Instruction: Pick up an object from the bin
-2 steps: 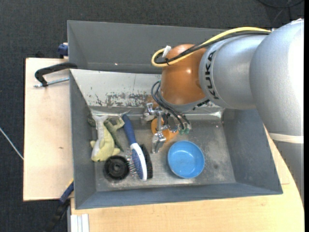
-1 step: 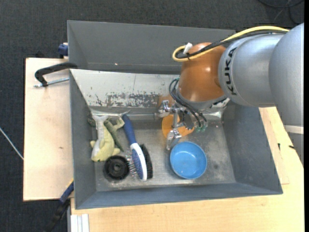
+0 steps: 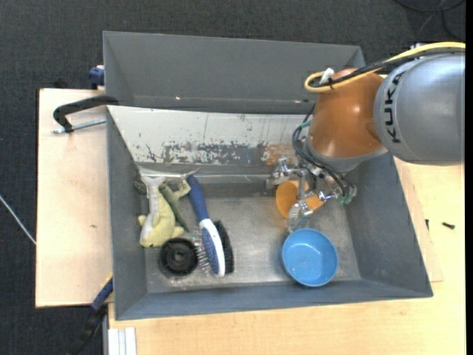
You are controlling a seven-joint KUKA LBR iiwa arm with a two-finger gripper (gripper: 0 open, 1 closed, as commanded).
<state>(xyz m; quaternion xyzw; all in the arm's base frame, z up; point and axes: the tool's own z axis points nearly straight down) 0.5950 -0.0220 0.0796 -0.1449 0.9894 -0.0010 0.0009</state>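
An orange round thing lies on the bin floor, right of the middle of the frame. The claw is down right at it, and touches it or nearly does. I cannot tell if the claw is released or clenched. Just below them sits a blue bowl, open side up. The grey arm comes in from the upper right, and it has the black letters "KUK" on it. In the lower left of the grey bin lie a blue and white brush, a black round thing and a soft yellow toy, close together.
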